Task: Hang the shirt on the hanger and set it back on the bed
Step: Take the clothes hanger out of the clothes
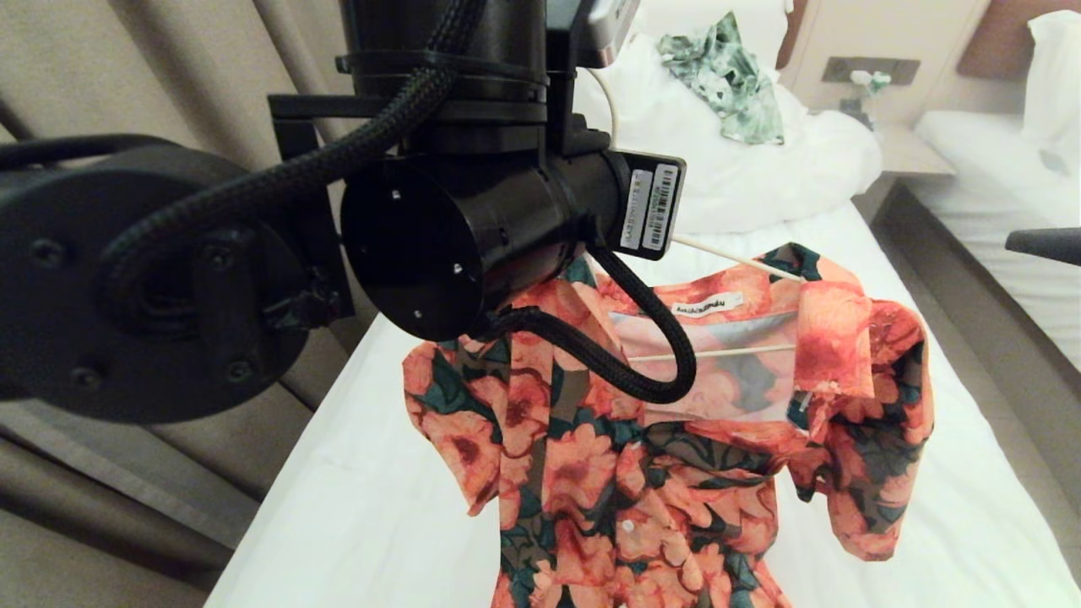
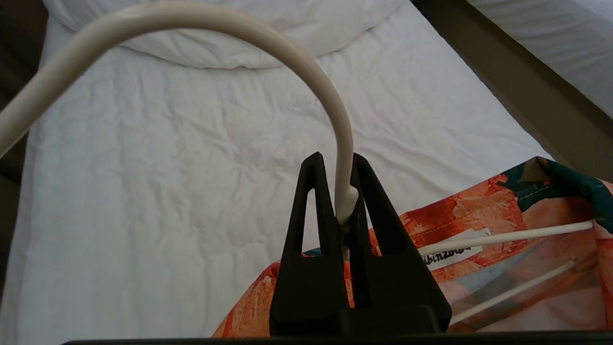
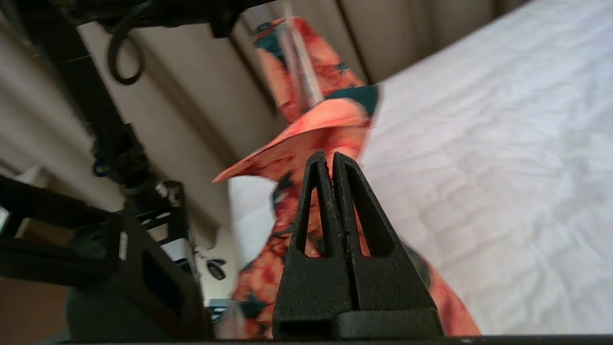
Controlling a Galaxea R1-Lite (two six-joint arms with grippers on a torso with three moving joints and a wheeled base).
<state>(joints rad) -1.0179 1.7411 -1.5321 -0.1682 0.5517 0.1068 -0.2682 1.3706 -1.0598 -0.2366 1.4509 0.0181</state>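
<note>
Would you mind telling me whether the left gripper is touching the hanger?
Touching. The left wrist view shows the left gripper shut on the hanger, clamping the base of its hook, with the shirt hanging below.

The head view looks steeply down past the left arm onto the shirt (image 1: 676, 439) and bed (image 1: 355, 507). Both wrist views look close along their fingers, sharing shirt and sheet.
</note>
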